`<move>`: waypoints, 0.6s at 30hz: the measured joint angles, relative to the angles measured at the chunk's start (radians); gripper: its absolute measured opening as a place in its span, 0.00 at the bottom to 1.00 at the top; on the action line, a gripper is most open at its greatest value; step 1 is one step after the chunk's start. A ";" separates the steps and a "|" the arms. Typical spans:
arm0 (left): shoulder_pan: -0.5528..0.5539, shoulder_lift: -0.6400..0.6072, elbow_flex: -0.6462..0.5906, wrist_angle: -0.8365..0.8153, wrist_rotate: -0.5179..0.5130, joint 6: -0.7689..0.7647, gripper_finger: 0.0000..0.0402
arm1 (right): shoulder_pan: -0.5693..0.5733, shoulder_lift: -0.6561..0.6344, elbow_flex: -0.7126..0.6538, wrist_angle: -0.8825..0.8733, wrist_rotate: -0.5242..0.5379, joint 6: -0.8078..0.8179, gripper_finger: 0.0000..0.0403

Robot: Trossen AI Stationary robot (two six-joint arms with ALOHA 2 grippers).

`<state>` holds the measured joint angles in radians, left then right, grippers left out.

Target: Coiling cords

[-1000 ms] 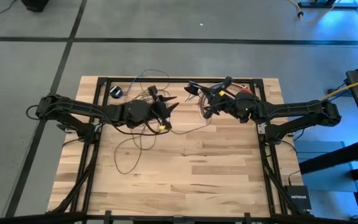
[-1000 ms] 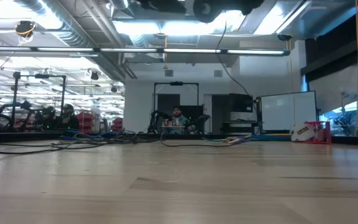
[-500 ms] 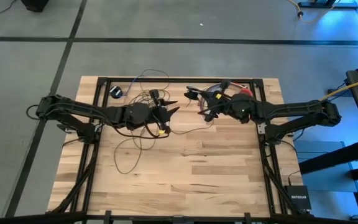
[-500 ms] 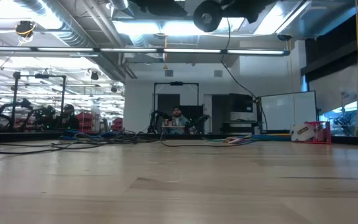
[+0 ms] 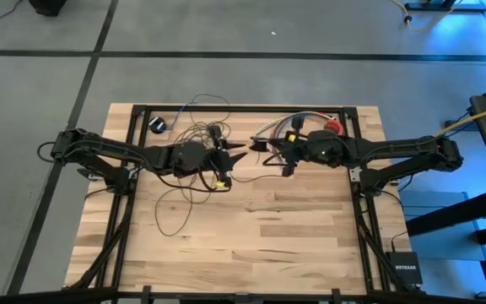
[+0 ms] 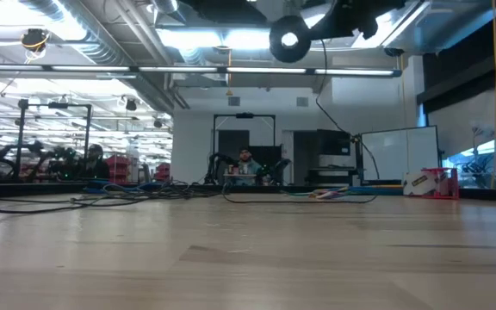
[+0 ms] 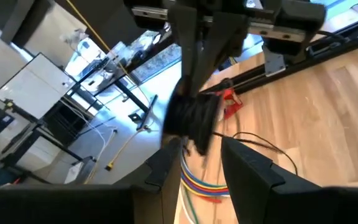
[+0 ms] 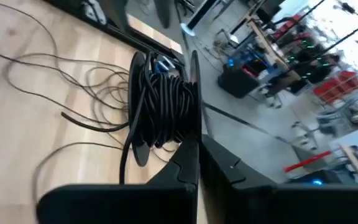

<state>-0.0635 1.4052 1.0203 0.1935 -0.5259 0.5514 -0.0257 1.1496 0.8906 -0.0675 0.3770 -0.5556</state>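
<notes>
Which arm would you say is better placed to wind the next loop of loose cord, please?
Probably the left: the left gripper hangs over the loose cord on the table. The right gripper is shut by the wound coil held between the grippers.

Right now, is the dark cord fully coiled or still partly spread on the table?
Partly spread: loose loops of the cord lie across the table; some is wound in a bundle.

Two dark arms work over one wooden table (image 5: pixel 251 228); one long dark cord (image 5: pixel 178 196) lies looped; one black puck (image 5: pixel 158 125); one multicoloured wire bundle (image 5: pixel 278 127); one black spool (image 8: pixel 163 102).
</notes>
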 joint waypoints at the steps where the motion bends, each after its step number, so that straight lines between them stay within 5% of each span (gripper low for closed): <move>1: 0.000 0.001 0.000 0.004 0.000 0.006 0.27 | 0.000 0.000 0.000 -0.002 -0.005 0.009 0.02; 9: 0.001 0.004 0.000 0.161 0.002 0.128 0.27 | 0.000 0.000 0.000 0.065 -0.005 0.002 0.02; 18: 0.000 0.013 0.000 0.029 0.014 0.057 0.27 | 0.000 0.000 0.000 0.059 -0.078 0.006 0.02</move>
<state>-0.0637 1.4185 1.0206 0.2227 -0.5115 0.6087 -0.0261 1.1496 0.8903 -0.0086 0.2986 -0.5495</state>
